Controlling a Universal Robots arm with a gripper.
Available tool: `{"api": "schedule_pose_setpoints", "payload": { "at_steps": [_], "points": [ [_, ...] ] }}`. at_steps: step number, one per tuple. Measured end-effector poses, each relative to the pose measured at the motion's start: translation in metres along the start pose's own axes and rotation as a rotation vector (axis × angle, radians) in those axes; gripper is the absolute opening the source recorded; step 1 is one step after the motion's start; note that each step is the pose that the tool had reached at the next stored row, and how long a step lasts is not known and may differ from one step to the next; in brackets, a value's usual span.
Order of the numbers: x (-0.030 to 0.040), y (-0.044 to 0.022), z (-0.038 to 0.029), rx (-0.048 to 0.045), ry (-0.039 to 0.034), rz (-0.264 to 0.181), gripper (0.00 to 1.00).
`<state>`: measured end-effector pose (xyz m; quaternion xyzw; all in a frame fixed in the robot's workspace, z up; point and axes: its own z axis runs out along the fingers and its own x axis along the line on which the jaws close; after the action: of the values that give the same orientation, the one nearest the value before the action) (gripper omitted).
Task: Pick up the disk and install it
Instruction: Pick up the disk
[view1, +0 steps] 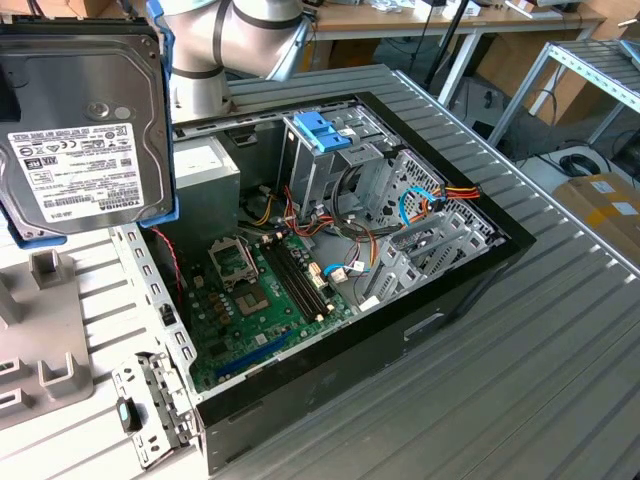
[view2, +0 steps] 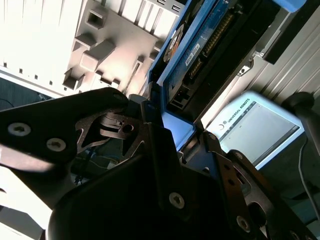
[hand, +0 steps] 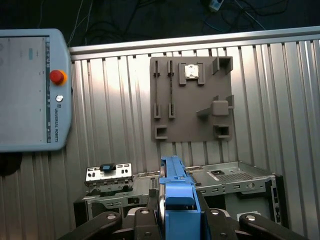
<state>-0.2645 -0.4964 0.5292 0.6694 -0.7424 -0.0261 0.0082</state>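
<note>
My fingers (hand: 216, 220) were clamped on the disk (view1: 85, 120), 1 on each side of its blue carrier frame (hand: 177, 192), pinching it edge-on in the first wrist view. In the exterior view the disk hung in the air above the counter (view1: 520, 400), at that view's upper left, with its white label facing the camera and a little tilted. It was apart from the open computer case (view1: 420, 330), which lay on the ribbed metal counter with its motherboard (view1: 260, 290) exposed. Inside the case, the metal drive cage (view1: 310, 170) carried a blue handle (view1: 322, 130). A grey power-supply box (view1: 205, 170) sat beside the cage, toward the exterior view's left. Loose coloured cables (view1: 455, 190) ran near the cage. A grey fixture plate (hand: 190, 97) with raised blocks lay on the counter apart from the case. A teach pendant (hand: 27, 90) with a red button rested well apart from the plate. In the second wrist view the board side of the disk, with its connector row, rose from between my 2 fingers, with the pendant beyond it.
</note>
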Motion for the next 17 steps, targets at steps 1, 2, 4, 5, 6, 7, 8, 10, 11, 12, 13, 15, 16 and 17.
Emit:
{"api": "schedule_pose_setpoints", "payload": {
  "at_steps": [1, 2, 4, 5, 6, 7, 8, 10, 11, 12, 13, 15, 16, 17],
  "points": [
    [-0.0001, -0.0013, 0.0, 0.0, 0.0, 0.0, 0.37],
    [-0.0003, -0.0027, 0.0, 0.0001, 0.0, 0.0, 0.37],
    [-0.0006, -0.0055, -0.0001, 0.0, 0.0, 0.0, 0.37],
    [-0.0007, -0.0067, -0.0002, 0.0, 0.0001, 0.0, 0.37],
    [-0.0008, -0.008, -0.0002, 0.0, 0.0, 0.0, 0.37],
    [-0.0009, -0.0092, -0.0002, 0.0, 0.0, 0.0, 0.37],
    [-0.0011, -0.0108, -0.0002, 0.0, 0.0, 0.0, 0.37],
    [-0.0015, -0.0146, -0.0002, 0.0, 0.0001, 0.0, 0.37],
    [-0.0017, -0.016, -0.0002, 0.0, 0.0, 0.0, 0.37],
    [-0.0018, -0.017, -0.0002, 0.0, 0.0, 0.0, 0.37],
    [-0.0019, -0.0181, -0.0002, 0.0, 0.0001, 0.0, 0.37],
    [-0.0021, -0.0204, -0.0002, 0.0001, 0.0, 0.0, 0.37],
    [-0.0022, -0.0215, -0.0002, 0.0, 0.0001, 0.0, 0.37],
    [-0.0023, -0.0224, -0.0003, 0.0, 0.0001, 0.0, 0.37]
  ]
}}
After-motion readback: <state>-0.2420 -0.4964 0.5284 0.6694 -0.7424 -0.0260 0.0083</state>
